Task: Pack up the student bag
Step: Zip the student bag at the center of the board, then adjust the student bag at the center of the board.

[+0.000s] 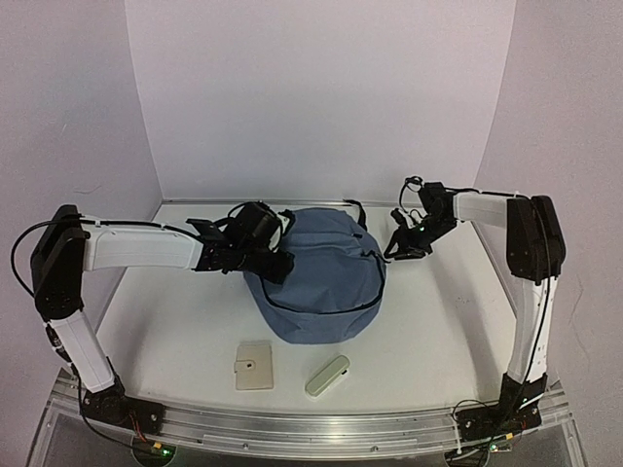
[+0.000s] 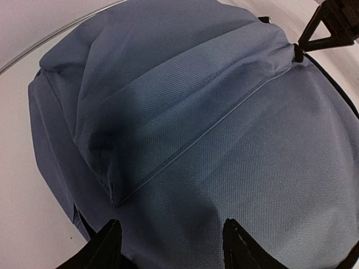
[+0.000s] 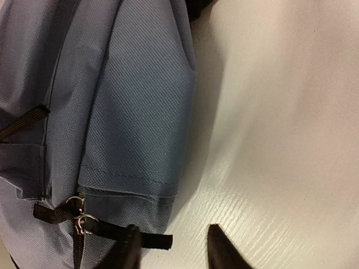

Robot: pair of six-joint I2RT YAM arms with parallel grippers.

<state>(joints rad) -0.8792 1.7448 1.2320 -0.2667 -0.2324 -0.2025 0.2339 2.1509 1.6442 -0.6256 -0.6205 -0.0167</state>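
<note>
The student bag, a slate-blue fabric backpack, lies in the middle of the table. My left gripper is at its upper left edge. In the left wrist view the left gripper is open, its fingertips spread over the bag's fabric with nothing between them. My right gripper is at the bag's upper right side. In the right wrist view the right gripper is open. The free end of a black zipper-pull strap lies loose in the gap, beside the bag's side.
A flat beige square and a pale oblong case lie on the white table in front of the bag. White walls close off the back and both sides. The right gripper's dark fingers show at the top right of the left wrist view.
</note>
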